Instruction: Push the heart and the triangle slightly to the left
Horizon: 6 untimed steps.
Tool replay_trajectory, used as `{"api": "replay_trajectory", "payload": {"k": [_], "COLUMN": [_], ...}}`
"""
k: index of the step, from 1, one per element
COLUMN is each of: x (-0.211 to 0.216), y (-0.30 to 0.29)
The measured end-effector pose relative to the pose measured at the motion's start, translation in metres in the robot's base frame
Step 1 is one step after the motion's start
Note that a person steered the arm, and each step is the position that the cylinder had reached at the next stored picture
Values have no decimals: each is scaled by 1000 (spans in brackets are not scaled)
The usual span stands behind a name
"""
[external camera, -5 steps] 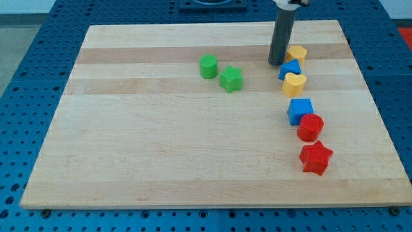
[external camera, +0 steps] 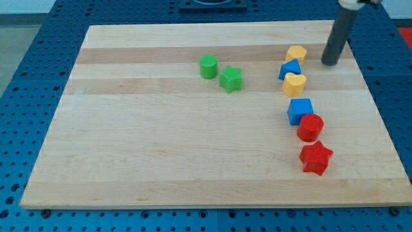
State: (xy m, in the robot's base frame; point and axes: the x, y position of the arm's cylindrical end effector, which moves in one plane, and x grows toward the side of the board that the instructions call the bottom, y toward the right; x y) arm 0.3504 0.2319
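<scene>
While my tip (external camera: 329, 64) stands bare, no pincer visible, eight blocks remain: two each colour.

Board (external camera: 161, 148) pale wood w/ lengthwise grain bands, darker streak nr top. Base (external camera: 26, 77) blue, dotted w/ dark holes. Rod (external camera: 337, 38) dark grey. Blocks: green cyl (external camera: 208, 66), green star (external camera: 231, 79), yellow hex (external camera: 296, 53), blue triangle (external camera: 290, 69), yellow heart (external camera: 295, 84), blue cube (external camera: 300, 110), red cyl (external camera: 310, 127), red star (external camera: 315, 158).

The yellow heart (external camera: 294, 84) lies touching the blue triangle (external camera: 290, 69) just above it, toward the view's right.
</scene>
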Motion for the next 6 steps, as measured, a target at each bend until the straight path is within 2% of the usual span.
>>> {"api": "replay_trajectory", "payload": {"k": [2, 5, 6], "x": [6, 6, 6], "y": [-13, -74, -73]}}
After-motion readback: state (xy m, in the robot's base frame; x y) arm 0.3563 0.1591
